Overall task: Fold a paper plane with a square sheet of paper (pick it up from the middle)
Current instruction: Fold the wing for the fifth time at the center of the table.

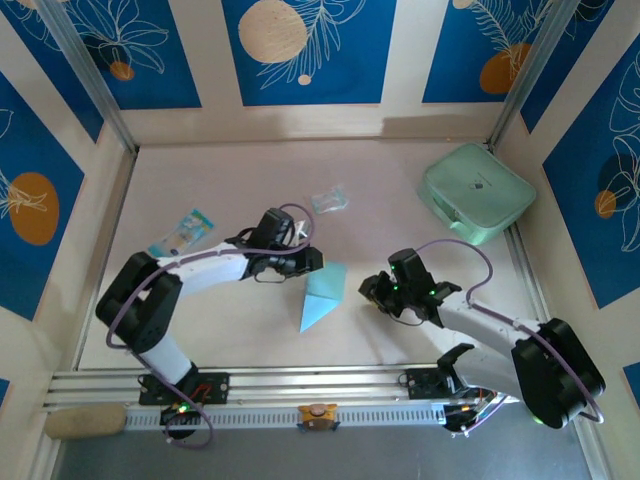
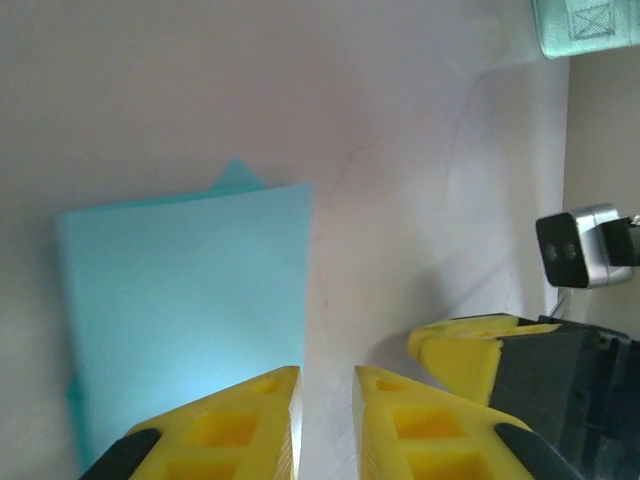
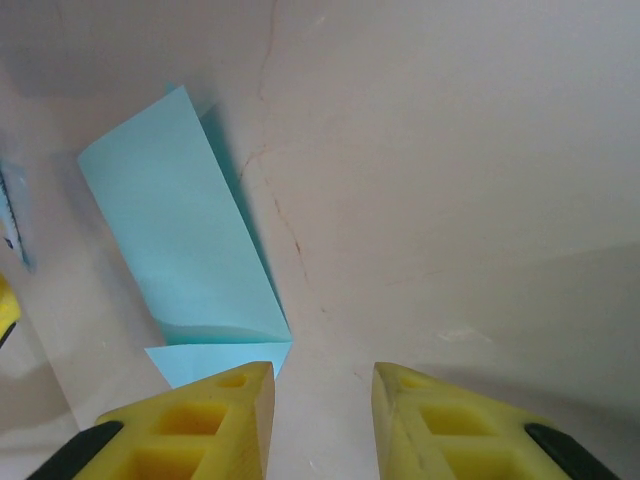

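Left end effector (image 2: 327, 385): the yellow fingers (image 2: 235, 425) stand a narrow slit apart with only bare table (image 2: 420, 150) seen between them. Nothing is grasped, so it is recorded as released. The finger on the left of the frame overlaps the lower edge of the sheet of paper (image 2: 185, 300); contact cannot be told.

Right end effector (image 3: 322, 385): a wider gap is seen between the fingers (image 3: 200, 425) and nothing is held. It too is recorded as released, with the fingers just short of the near end of the sheet.

In the top view the sheet of paper (image 1: 322, 297) lies flat on the table near the middle of the frame. The left end effector (image 1: 308, 260) is just above and to its left, the right end effector (image 1: 370, 288) a little apart on its right.

Appearance of the sheet:
- It is plain light blue and already folded.
- From above it tapers from a wide upper edge to a point at the lower left.
- In the right wrist view it is seen as a long narrow panel (image 3: 190, 240) with a second small flap at its lower end.
- In the left wrist view a small pointed tip shows above the upper edge.

Further out in the top view, a mint-green case (image 1: 478, 192) is at the upper right, a clear wrapper (image 1: 330, 199) above centre and a printed packet (image 1: 182, 232) at the left.
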Controlling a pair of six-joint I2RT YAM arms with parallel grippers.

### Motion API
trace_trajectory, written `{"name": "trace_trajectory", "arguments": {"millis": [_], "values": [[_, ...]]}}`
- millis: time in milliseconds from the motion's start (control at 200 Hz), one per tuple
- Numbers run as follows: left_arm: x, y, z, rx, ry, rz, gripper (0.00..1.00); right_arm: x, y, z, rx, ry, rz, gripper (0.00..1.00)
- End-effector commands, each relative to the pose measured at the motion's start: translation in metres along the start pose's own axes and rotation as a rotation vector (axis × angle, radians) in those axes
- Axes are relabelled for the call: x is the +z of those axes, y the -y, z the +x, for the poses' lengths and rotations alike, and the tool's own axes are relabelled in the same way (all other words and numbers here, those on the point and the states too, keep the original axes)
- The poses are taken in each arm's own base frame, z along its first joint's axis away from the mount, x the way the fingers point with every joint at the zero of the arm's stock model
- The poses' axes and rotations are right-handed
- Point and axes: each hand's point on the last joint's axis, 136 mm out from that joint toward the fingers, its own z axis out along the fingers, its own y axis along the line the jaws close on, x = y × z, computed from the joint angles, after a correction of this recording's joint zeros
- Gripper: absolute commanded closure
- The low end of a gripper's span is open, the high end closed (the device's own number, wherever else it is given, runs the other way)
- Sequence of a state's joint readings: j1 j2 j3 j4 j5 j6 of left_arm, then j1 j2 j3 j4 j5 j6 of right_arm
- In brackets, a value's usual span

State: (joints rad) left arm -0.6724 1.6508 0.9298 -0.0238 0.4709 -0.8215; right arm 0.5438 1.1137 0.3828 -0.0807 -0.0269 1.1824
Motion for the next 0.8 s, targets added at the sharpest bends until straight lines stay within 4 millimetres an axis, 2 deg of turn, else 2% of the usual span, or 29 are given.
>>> {"name": "trace_trajectory", "arguments": {"millis": [0,160,345,560,795], "values": [[0.01,-0.001,0.006,0.023,-0.057,-0.017,0.82,-0.002,-0.005,0.007,-0.034,-0.046,-0.044,0.69],[0.02,-0.013,0.006,0.013,-0.08,-0.059,0.84,0.001,-0.017,0.011,-0.065,-0.085,-0.085,0.69],[0.03,-0.041,0.012,-0.023,-0.097,-0.139,0.85,0.009,-0.03,0.016,-0.094,-0.135,-0.122,0.69],[0.037,-0.063,0.019,-0.063,-0.111,-0.167,0.87,0.02,-0.04,0.025,-0.132,-0.187,-0.12,0.69],[0.039,-0.081,0.03,-0.17,-0.113,-0.092,0.88,0.035,-0.044,0.036,-0.149,-0.244,-0.107,0.67]]}}
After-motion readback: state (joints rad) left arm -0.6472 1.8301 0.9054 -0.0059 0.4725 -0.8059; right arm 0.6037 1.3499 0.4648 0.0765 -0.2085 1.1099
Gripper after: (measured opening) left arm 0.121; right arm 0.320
